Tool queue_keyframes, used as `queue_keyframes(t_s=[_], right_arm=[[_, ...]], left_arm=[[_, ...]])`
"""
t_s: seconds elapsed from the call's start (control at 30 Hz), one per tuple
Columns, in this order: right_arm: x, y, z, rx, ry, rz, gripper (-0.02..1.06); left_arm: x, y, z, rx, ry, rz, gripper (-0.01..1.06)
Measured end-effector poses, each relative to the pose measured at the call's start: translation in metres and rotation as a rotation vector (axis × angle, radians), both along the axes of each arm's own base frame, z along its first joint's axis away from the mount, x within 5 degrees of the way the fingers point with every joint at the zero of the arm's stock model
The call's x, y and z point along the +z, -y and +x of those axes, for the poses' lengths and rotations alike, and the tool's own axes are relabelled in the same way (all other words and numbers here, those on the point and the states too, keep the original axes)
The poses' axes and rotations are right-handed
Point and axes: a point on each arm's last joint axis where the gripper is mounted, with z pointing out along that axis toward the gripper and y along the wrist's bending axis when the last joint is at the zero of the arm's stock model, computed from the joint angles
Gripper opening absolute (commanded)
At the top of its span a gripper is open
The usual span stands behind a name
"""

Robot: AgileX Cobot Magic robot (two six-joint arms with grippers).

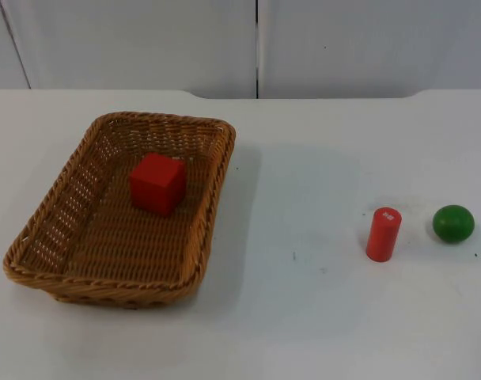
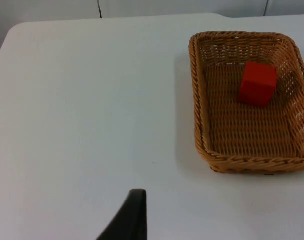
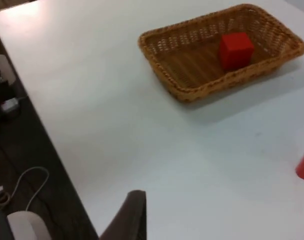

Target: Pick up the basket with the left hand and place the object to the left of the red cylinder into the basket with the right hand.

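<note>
The white table (image 1: 304, 317) carries a brown woven basket (image 1: 51, 226), rectangular with sloping open-weave sides, resting flat on its left part. Inside it sits 1 red cube (image 1: 157, 184), matte, toward the far end. Well to the right stands the red cylinder (image 1: 384, 234), upright, with a green ball (image 1: 453, 223) just beside it on its right. Whether either gripper is released or clenched, I cannot tell.

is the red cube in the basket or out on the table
In. The cube sits on the woven floor of the basket, walls around it; the cylinder and green ball stand outside.
</note>
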Motion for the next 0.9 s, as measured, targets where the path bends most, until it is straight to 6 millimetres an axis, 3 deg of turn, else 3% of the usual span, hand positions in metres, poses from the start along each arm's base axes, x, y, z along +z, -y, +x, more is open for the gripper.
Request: queue_keyframes(t_s=[0.43, 0.67, 0.9], right_arm=[[-0.011, 0.047, -0.027, -0.125, 0.038, 0.095, 0.92], [-0.028, 0.044, -0.022, -0.163, -0.019, 0.041, 0.92], [-0.03, 0.043, -0.021, -0.16, -0.02, 0.037, 0.92]], left_arm=[[0.0, 0.0, 0.0, 0.0, 0.0, 0.0, 1.05], [0.0, 0.0, 0.0, 0.0, 0.0, 0.0, 1.05], [0.0, 0.0, 0.0, 0.0, 0.0, 0.0, 1.05]])
